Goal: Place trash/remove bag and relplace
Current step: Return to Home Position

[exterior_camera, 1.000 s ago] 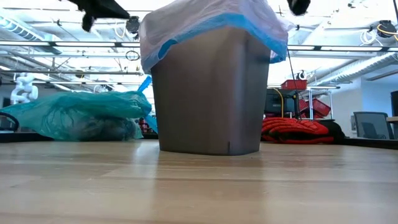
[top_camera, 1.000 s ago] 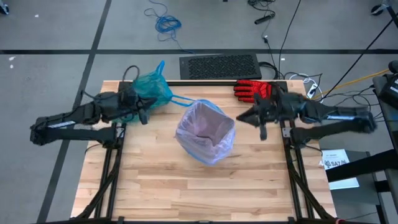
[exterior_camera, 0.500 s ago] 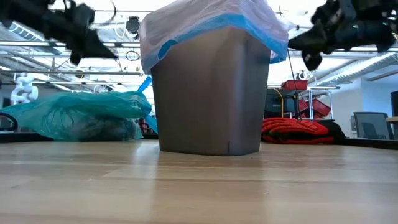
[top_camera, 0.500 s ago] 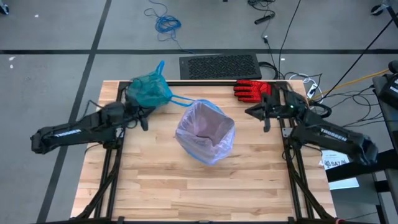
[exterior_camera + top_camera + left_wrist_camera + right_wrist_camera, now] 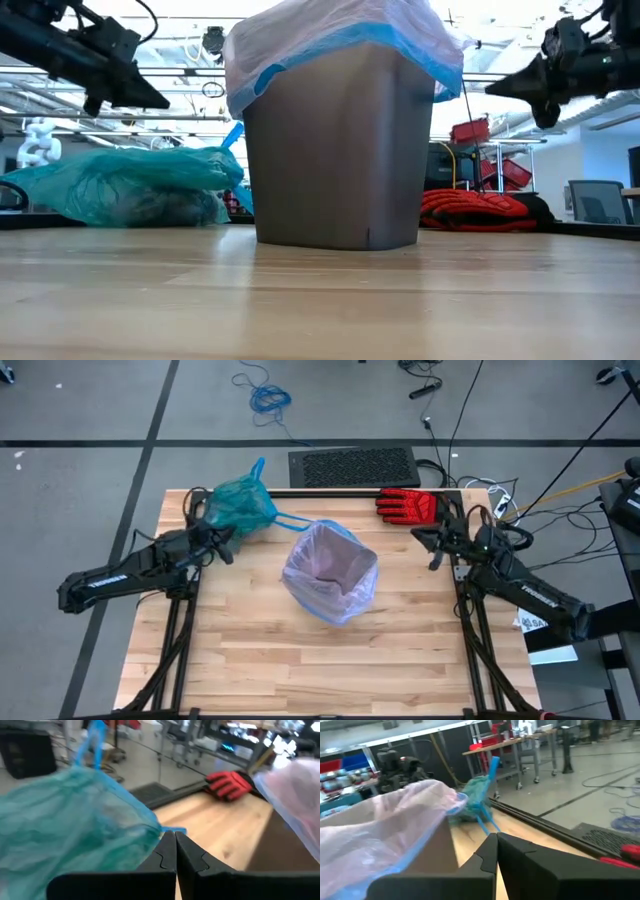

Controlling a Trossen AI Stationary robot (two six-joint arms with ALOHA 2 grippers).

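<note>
1. Teal bag [image 5: 240, 507] lies on the wooden surface [image 5: 300, 660] at 11 o'clock from the black bin [image 5: 335, 150]; no trash lies loose, and dark lumps showing through the plastic are probably it.
2. Pink liner [image 5: 330, 570] is folded over the bin's rim at mid-surface; judged from this, only the retreat to rest is left.
3. Left pincer [image 5: 224, 547] hangs at 9 o'clock from the bin, just beside the teal bag; its fingers are pressed together on nothing.
4. Right pincer [image 5: 424, 544] hangs at 3 o'clock from the bin, near the red-and-black glove [image 5: 407, 506] at 1 o'clock; it too is pressed together and empty.
5. To finish well, draw each arm outward and back toward its own edge, staying high; do not sweep inward over the liner.
6. Watch the blue drawstring [image 5: 291, 520] trailing from the bag toward the bin; the left pincer is close enough to snag it and drag the bag.
</note>
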